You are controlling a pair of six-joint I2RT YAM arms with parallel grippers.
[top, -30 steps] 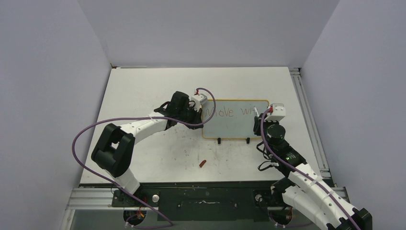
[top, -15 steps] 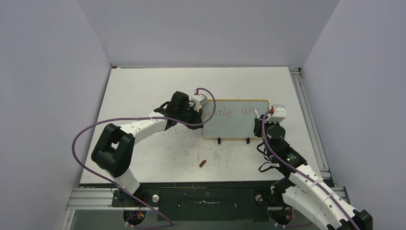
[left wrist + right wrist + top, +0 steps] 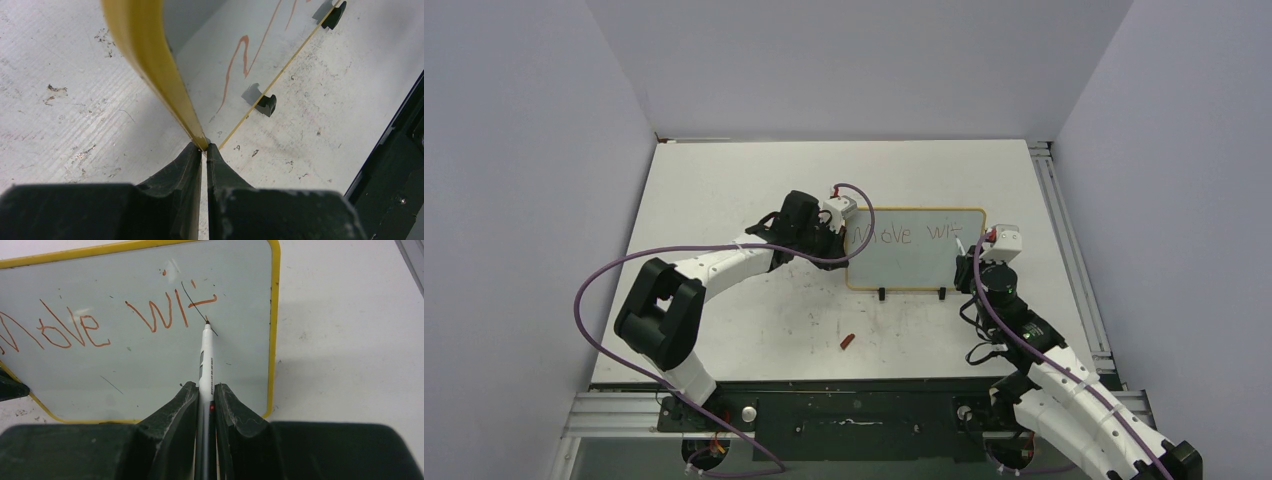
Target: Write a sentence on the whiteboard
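The whiteboard [image 3: 902, 262] stands on the table with its yellow frame and two black feet. It also shows in the right wrist view [image 3: 150, 360]. Reddish lettering [image 3: 115, 320] on it reads "Move Wi" plus a short crossbar stroke. My right gripper [image 3: 205, 390] is shut on a white marker [image 3: 205, 357]; the tip is at the board face just below the crossbar. My left gripper [image 3: 202, 149] is shut on the board's yellow frame [image 3: 150, 55] at its left edge. In the top view the left gripper [image 3: 836, 232] and the right gripper [image 3: 969, 262] flank the board.
A small red marker cap [image 3: 848, 342] lies on the table in front of the board. A metal rail [image 3: 1064, 240] runs along the table's right side. Grey walls enclose the back and sides.
My right gripper has moved a little down and toward me along the board's right side. A short crossbar stroke has appeared after "Wi". The left arm has not moved.
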